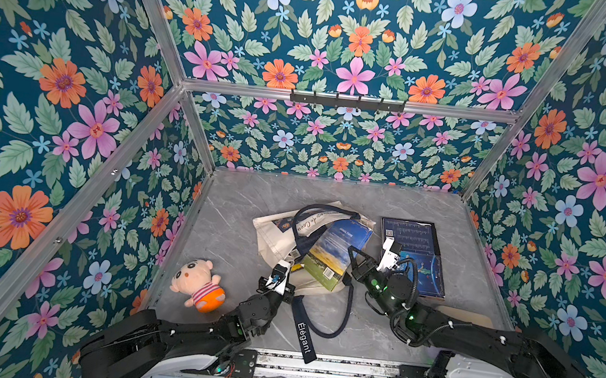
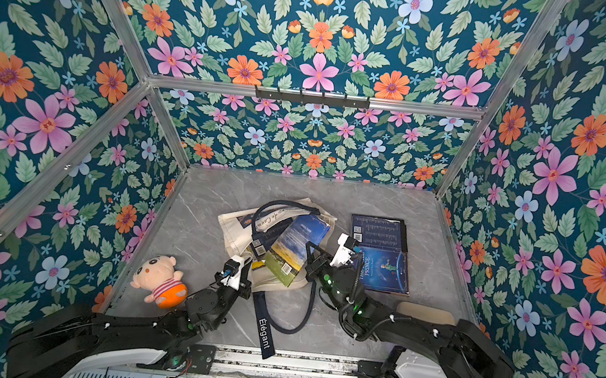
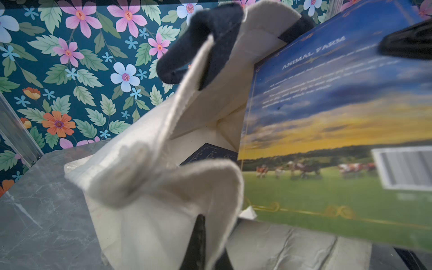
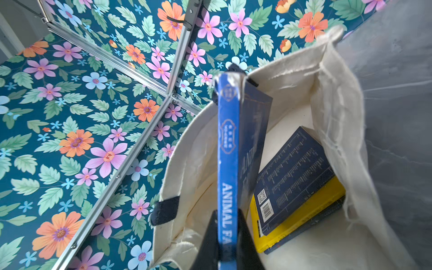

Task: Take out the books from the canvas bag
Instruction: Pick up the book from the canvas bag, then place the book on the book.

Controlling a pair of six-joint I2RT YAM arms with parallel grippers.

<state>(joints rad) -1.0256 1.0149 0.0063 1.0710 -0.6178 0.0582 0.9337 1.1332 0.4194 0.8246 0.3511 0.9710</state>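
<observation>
The cream canvas bag [image 1: 273,236] lies on its side mid-table, mouth towards me. My left gripper [image 1: 291,268] is shut on the bag's near rim; in the left wrist view its jaws [image 3: 210,245] pinch the canvas [image 3: 145,177]. My right gripper [image 1: 353,258] is shut on the blue spine of the landscape-cover book [image 1: 337,253], which is tilted up, half out of the bag's mouth. The right wrist view shows that spine [image 4: 228,152] between the jaws [image 4: 228,236]. A dark blue book [image 4: 294,173] lies on a yellow one [image 4: 301,215] inside the bag. Two dark blue books [image 1: 409,235] [image 1: 425,273] lie on the table's right side.
A pink plush doll [image 1: 197,282] lies at the front left of the table. The bag's navy strap [image 1: 303,335] trails over the front edge between my arms. Flowered walls close the table on three sides, with a hook rail [image 1: 347,100] high at the back.
</observation>
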